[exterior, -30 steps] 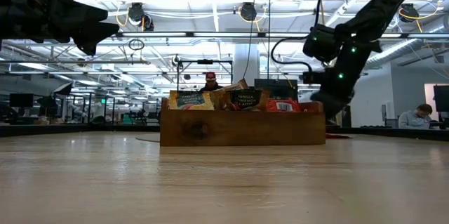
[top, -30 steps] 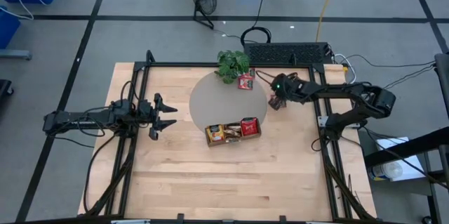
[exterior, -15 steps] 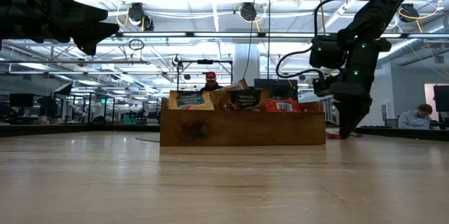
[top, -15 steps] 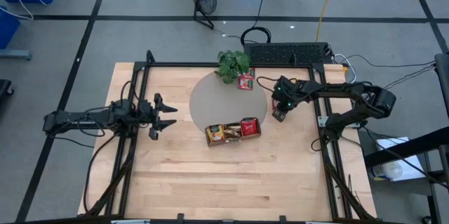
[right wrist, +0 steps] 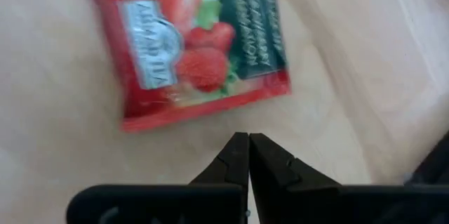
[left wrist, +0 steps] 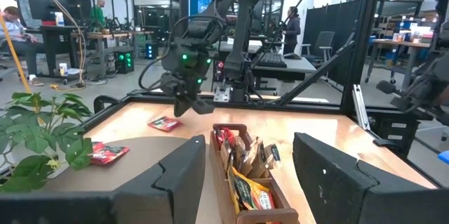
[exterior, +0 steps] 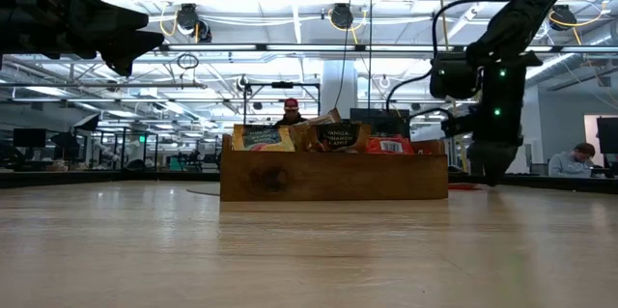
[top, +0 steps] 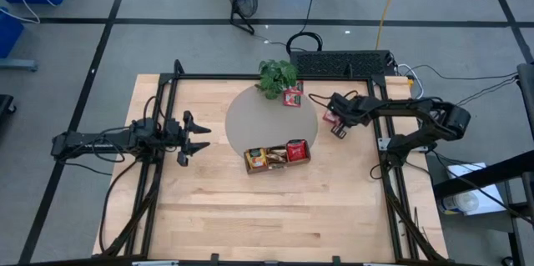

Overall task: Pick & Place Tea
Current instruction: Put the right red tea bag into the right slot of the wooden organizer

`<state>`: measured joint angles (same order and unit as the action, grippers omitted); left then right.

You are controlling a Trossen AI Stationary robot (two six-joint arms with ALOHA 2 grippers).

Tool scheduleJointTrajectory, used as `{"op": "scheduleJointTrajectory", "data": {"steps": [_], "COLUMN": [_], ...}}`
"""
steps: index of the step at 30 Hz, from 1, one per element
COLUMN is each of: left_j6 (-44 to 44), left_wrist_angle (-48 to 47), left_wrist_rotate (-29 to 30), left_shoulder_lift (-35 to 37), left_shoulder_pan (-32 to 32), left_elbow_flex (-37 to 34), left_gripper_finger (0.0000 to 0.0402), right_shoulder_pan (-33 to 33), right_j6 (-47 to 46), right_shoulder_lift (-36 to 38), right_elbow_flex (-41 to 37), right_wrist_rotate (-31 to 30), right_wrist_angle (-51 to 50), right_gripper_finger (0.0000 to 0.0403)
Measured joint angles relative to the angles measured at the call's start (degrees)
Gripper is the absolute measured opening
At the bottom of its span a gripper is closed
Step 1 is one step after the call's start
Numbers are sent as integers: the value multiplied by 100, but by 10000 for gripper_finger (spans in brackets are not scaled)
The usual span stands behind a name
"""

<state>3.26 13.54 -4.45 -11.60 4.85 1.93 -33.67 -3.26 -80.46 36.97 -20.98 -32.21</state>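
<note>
Right gripper (top: pixel 339 131): right of centre in the high view, over the bare wooden table (top: pixel 217 216); fingers (right wrist: pixel 238 157) pressed fully together, holding nothing. A red strawberry tea packet (right wrist: pixel 200 48) lies flat on the table just beyond the fingertips, not touching them.

Left gripper (top: pixel 200 138): left of centre in the high view, above the table; fingers (left wrist: pixel 175 175) about half open, empty.

Wooden tray (top: pixel 278 163): centre of the high view, at the lower edge of a round grey mat (top: pixel 250 116); holds upright tea packets (exterior: pixel 338 136), yellow-orange and red.

Second red packet (top: pixel 292 96): on the mat's upper edge, just beside a potted plant (top: pixel 275 75).
</note>
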Motion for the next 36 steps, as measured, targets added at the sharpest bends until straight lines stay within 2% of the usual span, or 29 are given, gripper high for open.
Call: {"op": "scheduleJointTrajectory", "data": {"steps": [4, 7, 14, 18, 21, 27, 31, 36], "left_j6": [1, 0, -1, 1, 1, 1, 0, -1], "left_wrist_angle": [0, -2, -2, -2, -1, -2, 0, 0], "left_wrist_rotate": [0, -2, 0, 0, 0, 0, 0, 0], "left_shoulder_lift": [-1, -1, -2, -2, -1, -2, -2, 0], "left_shoulder_pan": [0, -1, 0, 1, 0, 0, 1, 1], "left_elbow_flex": [0, 0, 0, 0, 0, 0, 0, 0], "left_gripper_finger": [214, 214, 214, 214, 214, 214, 214, 214], "right_shoulder_pan": [2, 21, 418, 588, 534, 109, -229, -388], "right_j6": [390, 755, 851, 901, 954, 1156, 1156, 1136], "right_shoulder_lift": [140, 385, 974, 812, 500, -300, -735, -1090], "right_elbow_flex": [2, 2, 4, 8, 11, 49, 42, 55], "right_wrist_rotate": [7, 157, 910, 937, 1066, 1133, 1778, 2004], "right_wrist_angle": [29, -45, 70, 440, 673, 1038, 1062, 872], "right_gripper_finger": [4, 27, 135, 193, 214, 205, 186, 112]}}
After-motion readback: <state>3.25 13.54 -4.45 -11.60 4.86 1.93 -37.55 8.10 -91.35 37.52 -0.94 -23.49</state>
